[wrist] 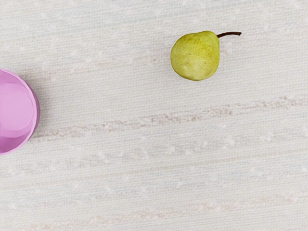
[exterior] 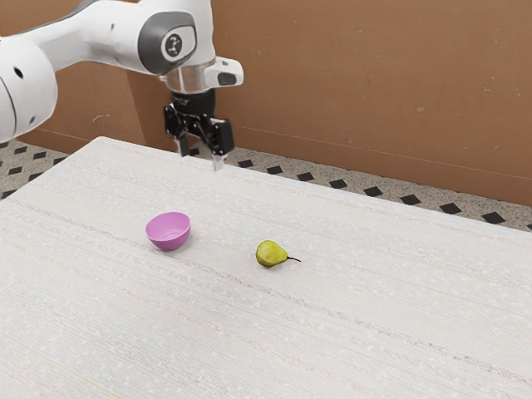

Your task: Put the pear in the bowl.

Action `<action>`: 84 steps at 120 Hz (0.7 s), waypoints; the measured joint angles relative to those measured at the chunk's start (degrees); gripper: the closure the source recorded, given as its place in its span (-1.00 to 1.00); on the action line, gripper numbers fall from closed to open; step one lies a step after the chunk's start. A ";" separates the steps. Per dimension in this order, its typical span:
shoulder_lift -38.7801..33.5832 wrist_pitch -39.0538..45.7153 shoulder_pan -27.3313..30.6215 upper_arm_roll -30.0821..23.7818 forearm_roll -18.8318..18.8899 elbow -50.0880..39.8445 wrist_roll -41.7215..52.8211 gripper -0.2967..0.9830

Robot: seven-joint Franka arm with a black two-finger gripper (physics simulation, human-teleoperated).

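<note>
My gripper hangs well above the table in the exterior view, its two fingertips apart and nothing between them. A yellow-green pear with a dark stem lies on its side on the table. Toward the exterior view's left from it stands a pink bowl, upright and with no fruit inside. The wrist view shows the same pear whole, and part of the bowl. Pear and bowl stand apart, with bare tabletop between them.
The pale, streaked tabletop runs under both things. Behind its far edge are a patterned tile floor and a brown wall.
</note>
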 joint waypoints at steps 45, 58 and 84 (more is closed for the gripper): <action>5.80 6.75 0.41 -2.70 -1.05 -0.63 -0.93 -0.53; 7.27 8.00 3.06 -3.93 -4.12 -1.40 0.02 -0.53; 8.17 10.01 4.27 -5.64 -8.89 -7.20 7.05 -0.53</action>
